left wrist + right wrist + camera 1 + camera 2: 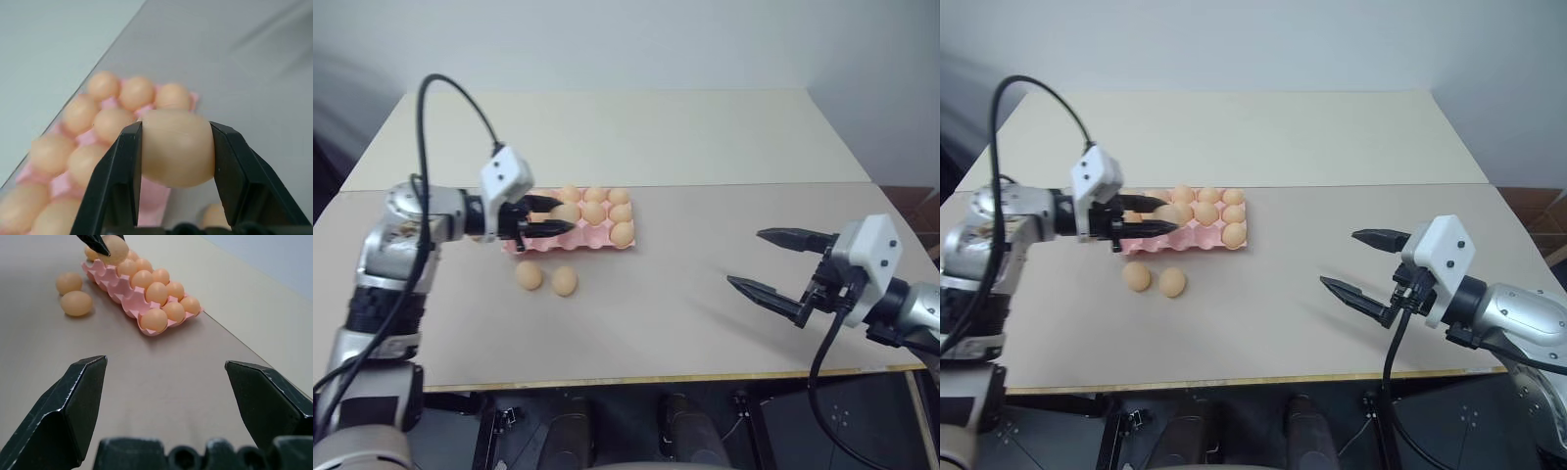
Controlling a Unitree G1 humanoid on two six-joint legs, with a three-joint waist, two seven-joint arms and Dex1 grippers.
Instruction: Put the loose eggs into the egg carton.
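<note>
Eggs already fill much of your egg carton (597, 238) in the head views, while two loose eggs (546, 279) wait on the table (685, 294) beside it. Left wrist view: your left gripper (177, 147) pinches one egg (177, 147) above the pockets. Right wrist view: your right gripper (166, 396) hangs spread, well apart.

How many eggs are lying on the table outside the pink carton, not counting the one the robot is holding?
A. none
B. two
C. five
B: two loose eggs lie side by side on the table, just in front of the egg carton, while the left gripper holds another egg over it.
</note>
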